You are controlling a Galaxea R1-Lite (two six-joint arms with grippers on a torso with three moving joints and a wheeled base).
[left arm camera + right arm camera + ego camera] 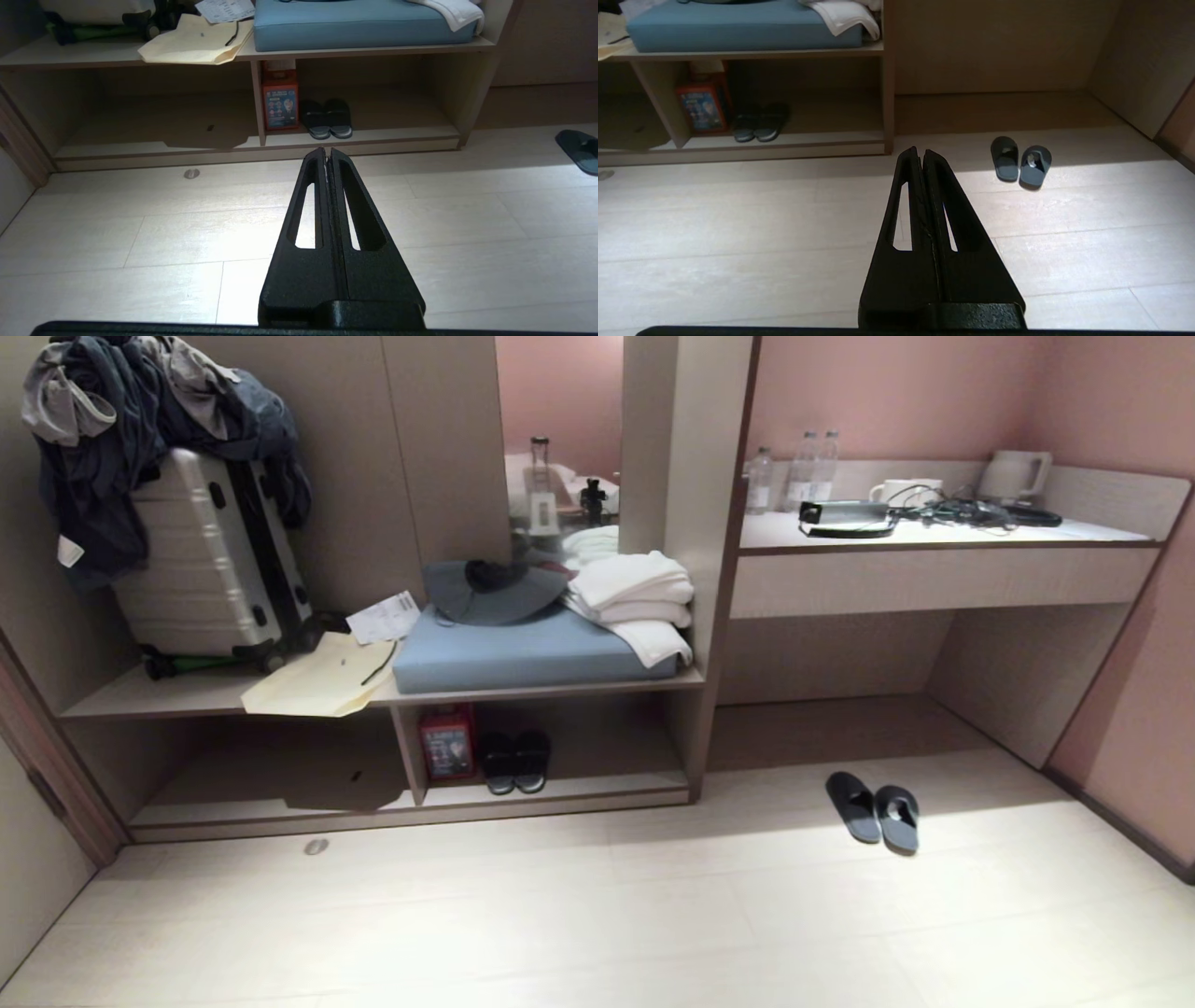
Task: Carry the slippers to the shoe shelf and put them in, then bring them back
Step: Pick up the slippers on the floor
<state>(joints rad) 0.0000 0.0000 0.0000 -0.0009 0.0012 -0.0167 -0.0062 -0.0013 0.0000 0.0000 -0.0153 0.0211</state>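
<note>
Underfoot, pale plank floor meets pink walls.

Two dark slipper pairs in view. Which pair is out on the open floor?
The slippers, the flat thin pair before the desk recess. The chunkier pair sits inside the shoe shelf, beside a red box.

Pale plank floor carries the slippers, side by side, touching. Shoe shelf bottom board carries a chunkier dark pair beside a red box.

Matt dark slippers, pale wood shoe shelf (smooth), glossy plank floor
</note>
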